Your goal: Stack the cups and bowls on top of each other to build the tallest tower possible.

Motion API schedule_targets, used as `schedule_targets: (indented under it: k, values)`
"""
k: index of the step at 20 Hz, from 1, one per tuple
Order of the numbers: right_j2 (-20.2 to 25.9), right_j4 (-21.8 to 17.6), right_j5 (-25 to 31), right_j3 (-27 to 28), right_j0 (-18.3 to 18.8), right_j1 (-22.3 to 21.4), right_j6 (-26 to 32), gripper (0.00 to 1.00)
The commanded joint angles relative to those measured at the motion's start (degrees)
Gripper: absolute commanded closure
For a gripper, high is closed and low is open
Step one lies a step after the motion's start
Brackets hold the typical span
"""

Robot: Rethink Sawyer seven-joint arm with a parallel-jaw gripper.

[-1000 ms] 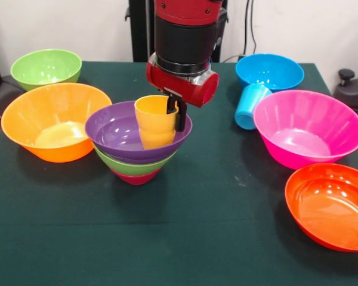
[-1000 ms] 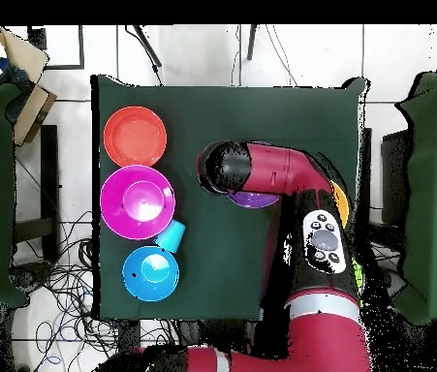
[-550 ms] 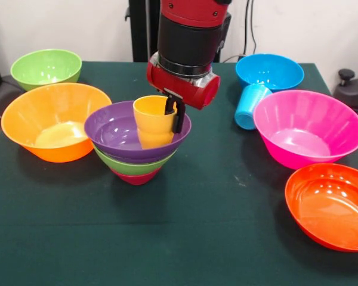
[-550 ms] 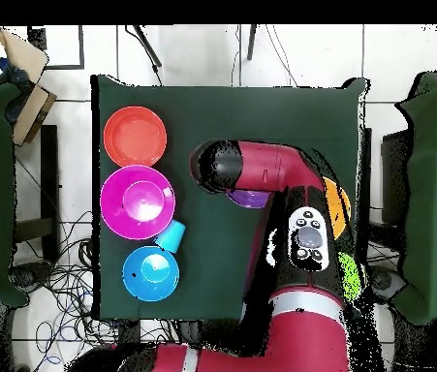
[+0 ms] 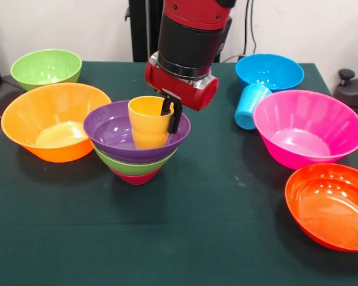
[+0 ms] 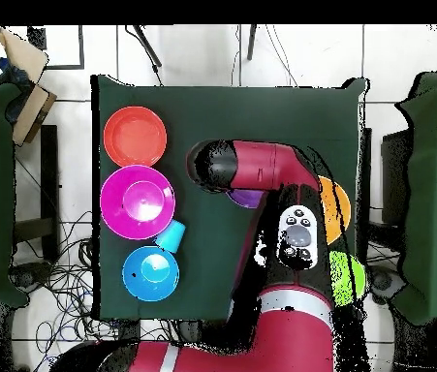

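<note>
The tower stands left of the table's middle in the front view: a small crimson bowl (image 5: 136,177) at the bottom, a green bowl (image 5: 134,165) in it, and a purple bowl (image 5: 113,128) on top. The yellow-orange cup (image 5: 147,123) stands upright inside the purple bowl. My gripper (image 5: 170,113) comes down from above and is shut on the cup's right rim, one black finger inside and one outside. From overhead, the arm hides the cup and only a sliver of the purple bowl (image 6: 247,199) shows. The light blue cup (image 5: 250,106) (image 6: 171,235) lies on its side between the blue and pink bowls.
Around the tower sit a large orange bowl (image 5: 53,122) (image 6: 336,208), a second green bowl (image 5: 46,67) (image 6: 346,276), a blue bowl (image 5: 269,70) (image 6: 150,272), a large pink bowl (image 5: 308,128) (image 6: 138,201) and a red-orange bowl (image 5: 331,205) (image 6: 135,137). A dark green cloth (image 5: 185,238) covers the table.
The gripper and the yellow-orange cup have shifted slightly left within the purple bowl in the front view. From overhead, the arm's upper links have swung leftward. The bowls have not moved.
</note>
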State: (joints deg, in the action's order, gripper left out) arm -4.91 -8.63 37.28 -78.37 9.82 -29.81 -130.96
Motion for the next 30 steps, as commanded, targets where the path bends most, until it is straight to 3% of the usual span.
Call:
schedule_targets:
  k: [1,10,30]
  values:
    - [1.64,-0.54,4.33,-1.61,0.79,-1.0,-0.4,1.0]
    - [2.97,-0.16,5.67,-4.78,3.28,-4.67,3.45,1.0]
    - [5.4,0.19,3.09,-7.86,4.31,-4.85,2.16,1.0]
